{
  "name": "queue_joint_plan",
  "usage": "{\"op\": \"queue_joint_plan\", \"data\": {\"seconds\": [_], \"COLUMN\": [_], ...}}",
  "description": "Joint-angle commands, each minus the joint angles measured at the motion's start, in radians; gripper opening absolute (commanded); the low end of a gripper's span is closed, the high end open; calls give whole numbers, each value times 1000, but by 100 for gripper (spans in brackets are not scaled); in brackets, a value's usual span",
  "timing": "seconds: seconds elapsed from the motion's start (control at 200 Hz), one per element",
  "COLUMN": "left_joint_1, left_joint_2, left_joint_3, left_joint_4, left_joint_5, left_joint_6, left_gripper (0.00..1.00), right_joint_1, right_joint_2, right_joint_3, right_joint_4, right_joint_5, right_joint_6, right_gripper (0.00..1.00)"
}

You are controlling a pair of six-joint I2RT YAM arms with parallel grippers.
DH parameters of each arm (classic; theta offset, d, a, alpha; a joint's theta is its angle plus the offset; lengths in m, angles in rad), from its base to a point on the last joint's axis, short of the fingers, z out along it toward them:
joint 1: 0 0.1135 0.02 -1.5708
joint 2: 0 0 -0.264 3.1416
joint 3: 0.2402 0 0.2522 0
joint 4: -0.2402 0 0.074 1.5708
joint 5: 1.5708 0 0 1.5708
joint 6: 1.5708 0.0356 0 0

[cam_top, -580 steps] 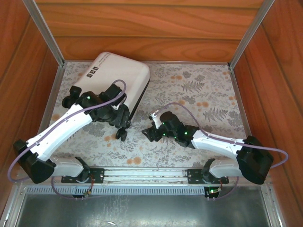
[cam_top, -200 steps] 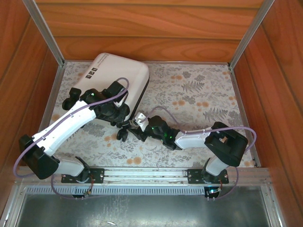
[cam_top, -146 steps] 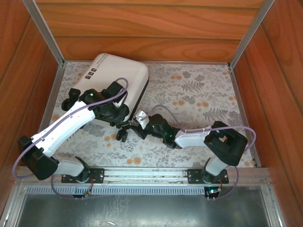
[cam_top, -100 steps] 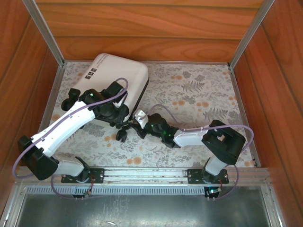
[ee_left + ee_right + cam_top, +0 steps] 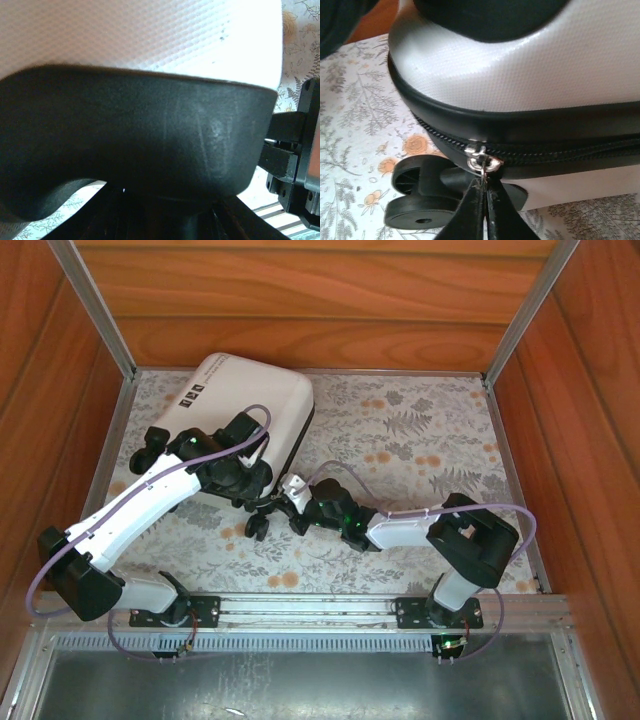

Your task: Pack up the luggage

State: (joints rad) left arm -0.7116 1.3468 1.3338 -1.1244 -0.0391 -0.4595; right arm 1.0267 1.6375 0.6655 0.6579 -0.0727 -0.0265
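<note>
Floral tabletop (image 5: pixel 430 440) lies open beside luggage (image 5: pixel 250 400); right gripper (image 5: pixel 483 187) pinches its zipper pull (image 5: pixel 482 162), left gripper (image 5: pixel 252 483) unclear.

Luggage (image 5: pixel 530 75): white finely textured hard plastic shell, matt black trim; zip pull (image 5: pixel 482 163) shiny metal; wheels (image 5: pixel 420 212) matt black plastic

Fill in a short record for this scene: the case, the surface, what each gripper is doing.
case: white suitcase, lying flat, lid down
surface: flower-patterned table
left gripper: at the suitcase's near corner; open or shut unclear
right gripper: shut on the zipper pull
near the pull: black wheel
</note>
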Motion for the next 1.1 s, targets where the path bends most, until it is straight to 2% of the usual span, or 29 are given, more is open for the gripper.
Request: {"op": "queue_joint_plan", "data": {"seconds": [0.0, 0.24, 0.485, 0.665, 0.865, 0.99, 1.094], "left_joint_1": [-1, -4, -86, -102, -147, -163, -179], "left_joint_2": [-72, -116, -213, -276, -297, -308, -323], "left_joint_3": [39, -4, -106, -167, -191, -195, -210], "left_joint_4": [47, 61, 110, 164, 173, 173, 174], "left_joint_5": [15, 51, 66, 157, 153, 172, 194], "left_joint_6": [-47, 75, 301, 387, 473, 540, 610], "left_gripper": [0, 0, 0, 0, 0, 0, 0], "right_joint_1": [2, -32, -150, -226, -369, -517, -613], "right_joint_2": [-29, -109, -164, -173, -178, -189, -181], "right_joint_3": [44, 50, 69, 109, 124, 106, 144], "right_joint_4": [-4, -145, -298, -394, -447, -433, -477], "right_joint_5": [11, 159, 125, 101, 80, 31, 7], "right_joint_6": [-13, 12, 24, -10, 37, 152, 161], "right_gripper": [0, 0, 0, 0, 0, 0, 0]}}
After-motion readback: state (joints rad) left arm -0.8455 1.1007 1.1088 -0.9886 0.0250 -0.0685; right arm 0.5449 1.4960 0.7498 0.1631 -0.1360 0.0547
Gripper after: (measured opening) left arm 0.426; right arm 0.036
